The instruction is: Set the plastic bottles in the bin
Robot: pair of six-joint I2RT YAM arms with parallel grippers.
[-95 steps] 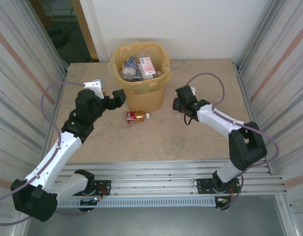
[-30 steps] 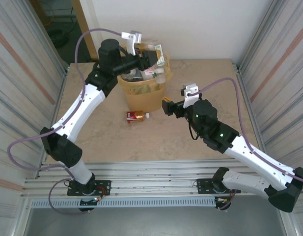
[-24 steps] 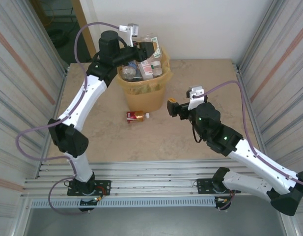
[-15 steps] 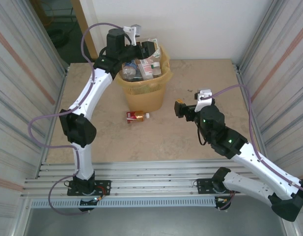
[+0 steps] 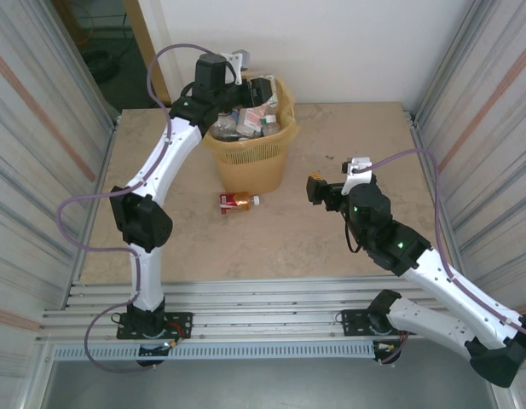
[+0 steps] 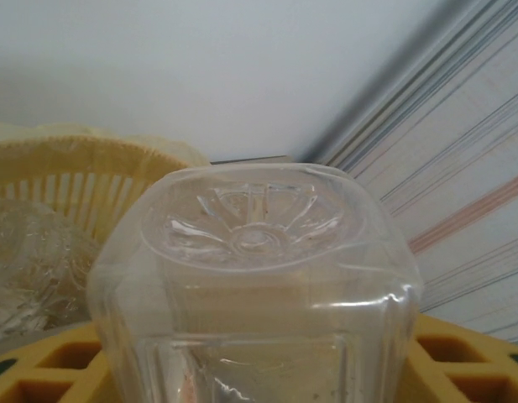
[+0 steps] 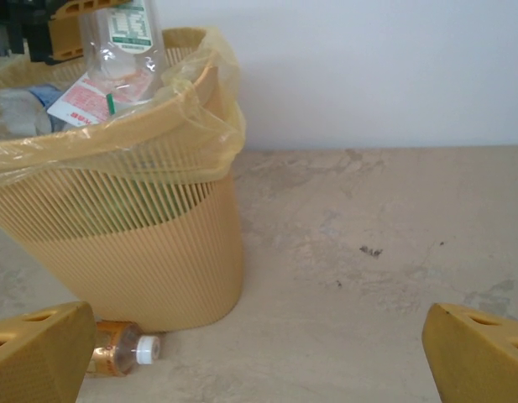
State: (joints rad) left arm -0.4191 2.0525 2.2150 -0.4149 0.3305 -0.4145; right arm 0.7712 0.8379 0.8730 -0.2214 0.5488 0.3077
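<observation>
A beige table (image 5: 348, 136) stands against a white wall (image 5: 348, 43). From above, the left gripper (image 5: 263, 88) hangs over the bin (image 5: 245, 162), which has bottles inside. A brown bottle (image 5: 237, 201) lies just in front of the bin, and the right gripper (image 5: 315, 188) hovers nearby.

Left wrist: a clear bottle (image 6: 254, 277) sits between the fingers (image 6: 40, 378); I cannot tell whether it is clamped or loose.

Right wrist: its fingers (image 7: 32, 357) are wide apart, holding nothing.

Beige mottled table (image 5: 288, 247) with dark specks (image 7: 372, 250); white wall (image 5: 348, 51) behind; corrugated metal panels (image 5: 32, 128) on both sides; aluminium rails (image 5: 271, 300) at near edge.
</observation>
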